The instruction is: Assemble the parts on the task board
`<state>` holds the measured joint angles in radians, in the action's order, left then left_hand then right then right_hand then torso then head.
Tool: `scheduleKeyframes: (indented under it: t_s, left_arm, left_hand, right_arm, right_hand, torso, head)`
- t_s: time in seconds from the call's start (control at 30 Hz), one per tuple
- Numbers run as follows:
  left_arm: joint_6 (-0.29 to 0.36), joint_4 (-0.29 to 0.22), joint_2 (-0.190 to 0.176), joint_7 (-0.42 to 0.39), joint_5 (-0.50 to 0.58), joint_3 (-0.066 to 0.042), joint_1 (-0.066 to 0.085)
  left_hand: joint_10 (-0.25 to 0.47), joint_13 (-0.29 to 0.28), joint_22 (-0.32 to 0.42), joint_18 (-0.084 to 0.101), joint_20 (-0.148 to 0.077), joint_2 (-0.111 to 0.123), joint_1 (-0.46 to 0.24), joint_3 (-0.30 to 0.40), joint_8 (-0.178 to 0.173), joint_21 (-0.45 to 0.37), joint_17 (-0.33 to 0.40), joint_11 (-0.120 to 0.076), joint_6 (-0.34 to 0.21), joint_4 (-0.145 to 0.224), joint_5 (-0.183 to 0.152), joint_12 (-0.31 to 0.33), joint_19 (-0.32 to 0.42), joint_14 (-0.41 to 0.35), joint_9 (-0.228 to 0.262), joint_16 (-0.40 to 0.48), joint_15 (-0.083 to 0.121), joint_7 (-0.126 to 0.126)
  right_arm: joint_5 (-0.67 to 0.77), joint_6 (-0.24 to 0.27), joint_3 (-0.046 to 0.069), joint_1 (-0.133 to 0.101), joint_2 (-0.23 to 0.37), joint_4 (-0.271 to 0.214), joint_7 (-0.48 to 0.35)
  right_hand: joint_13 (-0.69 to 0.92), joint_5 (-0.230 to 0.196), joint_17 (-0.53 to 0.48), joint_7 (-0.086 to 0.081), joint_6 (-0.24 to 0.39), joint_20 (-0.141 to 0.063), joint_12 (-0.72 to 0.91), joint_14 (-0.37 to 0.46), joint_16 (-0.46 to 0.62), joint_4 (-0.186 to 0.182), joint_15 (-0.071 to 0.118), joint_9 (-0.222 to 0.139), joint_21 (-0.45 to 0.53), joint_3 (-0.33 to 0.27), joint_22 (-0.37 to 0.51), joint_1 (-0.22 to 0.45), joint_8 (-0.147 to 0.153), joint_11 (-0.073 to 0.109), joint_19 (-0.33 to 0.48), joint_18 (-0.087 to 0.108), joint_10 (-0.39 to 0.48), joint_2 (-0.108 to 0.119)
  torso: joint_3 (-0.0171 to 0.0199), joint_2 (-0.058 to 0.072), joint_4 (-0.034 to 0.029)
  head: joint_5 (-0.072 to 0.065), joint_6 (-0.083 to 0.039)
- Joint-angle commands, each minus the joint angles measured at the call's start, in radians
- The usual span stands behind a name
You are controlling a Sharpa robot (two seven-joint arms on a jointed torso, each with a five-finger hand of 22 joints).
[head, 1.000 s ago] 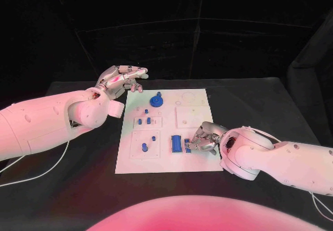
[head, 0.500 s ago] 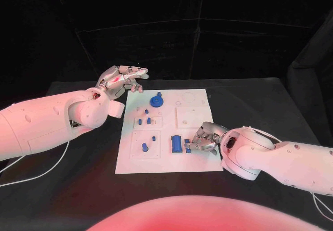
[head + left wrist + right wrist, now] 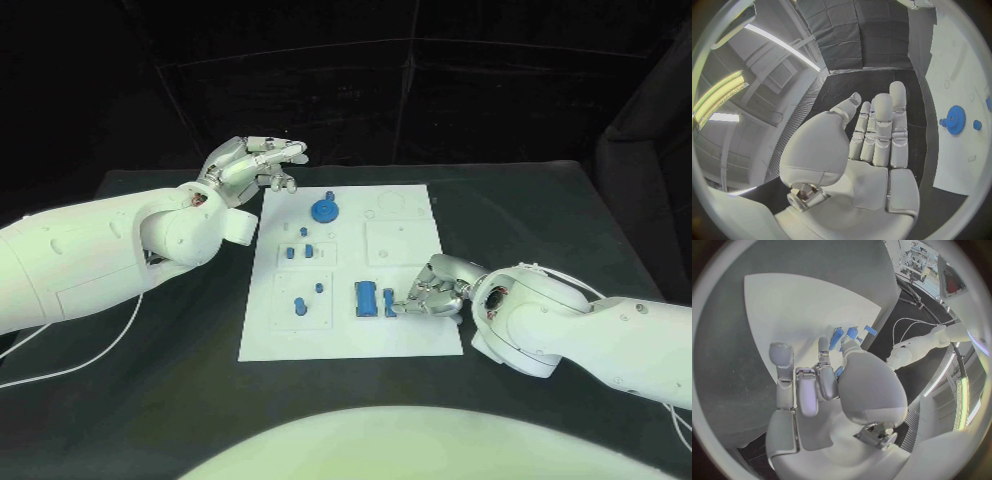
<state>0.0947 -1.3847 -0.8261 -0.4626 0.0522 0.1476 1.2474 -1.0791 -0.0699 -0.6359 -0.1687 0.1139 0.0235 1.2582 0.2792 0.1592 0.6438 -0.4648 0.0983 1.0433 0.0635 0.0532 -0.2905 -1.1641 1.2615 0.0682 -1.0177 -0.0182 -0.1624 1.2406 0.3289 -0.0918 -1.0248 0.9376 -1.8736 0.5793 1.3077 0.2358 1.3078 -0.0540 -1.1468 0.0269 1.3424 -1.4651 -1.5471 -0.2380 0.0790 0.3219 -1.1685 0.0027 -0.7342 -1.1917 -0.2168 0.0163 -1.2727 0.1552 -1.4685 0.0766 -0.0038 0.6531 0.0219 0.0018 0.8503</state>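
Observation:
The white task board (image 3: 346, 335) lies in the middle of the black table. A blue gear (image 3: 326, 210) stands near its far edge, also seen as the gear (image 3: 954, 119) past my left hand. Small blue pegs (image 3: 299, 250) stand mid-board, and two more blue pieces (image 3: 300, 305) sit nearer me. A blue block (image 3: 366, 298) lies beside a slim blue part (image 3: 389, 303). My right hand (image 3: 433, 286) hovers over the board, closed above that slim part (image 3: 837, 371). My left hand (image 3: 254, 162) hovers off the board's far left corner, fingers apart and empty (image 3: 876, 135).
Square recesses (image 3: 392, 242) take up the board's right half, behind my right hand. A white cable (image 3: 58, 365) trails over the table at the left. Black table (image 3: 548, 215) surrounds the board on all sides.
My right hand and forearm have slid slightly to the right, fingertips staying above the slim blue part. The left hand has stayed put.

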Motion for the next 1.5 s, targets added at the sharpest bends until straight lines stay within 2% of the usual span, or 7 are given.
scheduleKeyframes:
  t_s: [0.03, 0.37, 0.6, 0.77, 0.9, 1.17, 1.5]
  left_arm:
    - [-0.012, -0.002, 0.0, -0.002, 0.003, -0.001, 0.001]
    - [-0.012, -0.001, 0.001, -0.003, 0.003, -0.001, 0.001]
    - [-0.012, -0.001, 0.001, -0.002, 0.003, -0.001, 0.001]
    - [-0.012, -0.001, 0.001, -0.002, 0.003, -0.001, 0.001]
    - [-0.012, -0.001, 0.001, -0.002, 0.003, -0.001, 0.001]
    - [-0.012, 0.001, 0.001, -0.002, 0.003, -0.001, 0.001]
    - [-0.013, 0.002, 0.002, -0.002, 0.003, 0.0, 0.001]
  left_hand:
    - [0.009, 0.001, 0.001, -0.014, 0.005, -0.003, 0.004, -0.005, -0.003, -0.004, 0.001, 0.0, -0.005, 0.002, -0.002, 0.004, 0.005, -0.006, -0.001, 0.006, 0.002, -0.005]
    - [0.009, 0.001, 0.001, -0.014, 0.005, -0.003, 0.004, -0.005, -0.003, -0.004, 0.001, 0.0, -0.005, 0.002, -0.002, 0.004, 0.005, -0.006, -0.001, 0.006, 0.002, -0.005]
    - [0.009, 0.001, 0.001, -0.014, 0.005, -0.003, 0.004, -0.005, -0.003, -0.004, 0.001, 0.0, -0.005, 0.002, -0.002, 0.004, 0.005, -0.006, -0.001, 0.006, 0.002, -0.005]
    - [0.009, 0.001, 0.001, -0.014, 0.005, -0.003, 0.004, -0.005, -0.003, -0.004, 0.001, 0.0, -0.005, 0.002, -0.002, 0.004, 0.005, -0.006, -0.001, 0.006, 0.002, -0.005]
    - [0.01, 0.001, 0.002, -0.014, 0.005, -0.003, 0.003, -0.006, -0.003, -0.005, 0.002, 0.001, -0.006, 0.001, -0.002, 0.004, 0.005, -0.007, -0.001, 0.006, 0.002, -0.005]
    - [0.01, 0.001, 0.002, -0.014, 0.005, -0.003, 0.003, -0.006, -0.003, -0.005, 0.002, 0.001, -0.006, 0.001, -0.002, 0.004, 0.005, -0.007, -0.001, 0.006, 0.002, -0.005]
    - [0.01, 0.001, 0.002, -0.014, 0.005, -0.003, 0.003, -0.006, -0.003, -0.005, 0.002, 0.001, -0.006, 0.001, -0.002, 0.004, 0.005, -0.007, -0.001, 0.006, 0.002, -0.005]
  right_arm:
    - [0.006, -0.029, 0.0, -0.001, 0.001, 0.005, 0.001]
    - [0.019, -0.042, 0.0, -0.001, -0.036, 0.044, 0.023]
    - [0.035, -0.063, 0.0, -0.001, -0.063, 0.059, 0.025]
    - [0.045, -0.047, 0.0, -0.001, -0.061, 0.059, 0.025]
    - [0.051, -0.026, 0.0, -0.001, -0.052, 0.055, 0.021]
    - [0.053, 0.05, 0.0, -0.001, -0.024, 0.031, -0.048]
    - [0.04, 0.009, 0.0, -0.001, -0.036, 0.021, -0.103]
  right_hand:
    - [0.104, 0.009, 0.221, -0.004, 0.004, 0.001, -0.003, -0.097, 0.0, 0.01, 0.003, 0.002, 0.005, -0.002, -0.001, -0.014, 0.006, 0.001, 0.004, -0.016, -0.022, -0.01]
    - [0.104, 0.02, 0.221, -0.004, 0.004, 0.001, -0.005, -0.097, 0.0, 0.031, 0.003, 0.006, 0.005, -0.01, -0.001, -0.045, 0.008, 0.002, 0.004, -0.016, -0.021, -0.026]
    - [0.104, 0.01, 0.22, -0.003, 0.004, 0.001, -0.006, -0.097, 0.0, 0.05, 0.003, 0.009, 0.007, -0.02, 0.001, -0.065, 0.009, 0.003, 0.005, -0.015, -0.021, -0.024]
    - [0.104, 0.01, 0.22, -0.004, 0.003, 0.001, -0.006, -0.097, 0.0, 0.052, 0.003, 0.01, 0.007, -0.024, 0.001, -0.065, 0.009, 0.002, 0.006, -0.015, -0.021, -0.026]
    - [0.104, 0.028, 0.22, -0.004, 0.002, 0.001, -0.006, -0.097, 0.0, 0.051, 0.003, 0.012, 0.007, -0.032, 0.001, -0.062, 0.01, 0.002, 0.006, -0.015, -0.021, -0.033]
    - [0.105, 0.052, 0.221, -0.005, 0.003, 0.001, -0.005, -0.097, 0.0, 0.043, 0.003, 0.014, 0.007, -0.054, 0.001, -0.047, 0.013, 0.002, 0.005, -0.015, -0.022, -0.036]
    - [0.106, 0.04, 0.221, -0.005, 0.003, 0.002, -0.005, -0.097, 0.0, 0.045, 0.002, 0.016, 0.007, -0.073, -0.001, -0.045, 0.015, 0.001, 0.005, -0.015, -0.022, -0.027]
  torso:
    - [0.0005, 0.0, -0.0022]
    - [0.0006, 0.001, -0.0026]
    - [0.0003, 0.0, -0.0021]
    - [-0.0004, -0.001, 0.0011]
    - [-0.0001, -0.001, -0.0007]
    - [0.0009, 0.0, -0.0017]
    - [-0.0004, 0.001, -0.0017]
  head:
    - [0.0, 0.0]
    - [0.003, 0.005]
    - [0.003, 0.008]
    - [0.004, 0.008]
    - [0.003, 0.007]
    - [0.004, 0.004]
    - [0.004, 0.004]
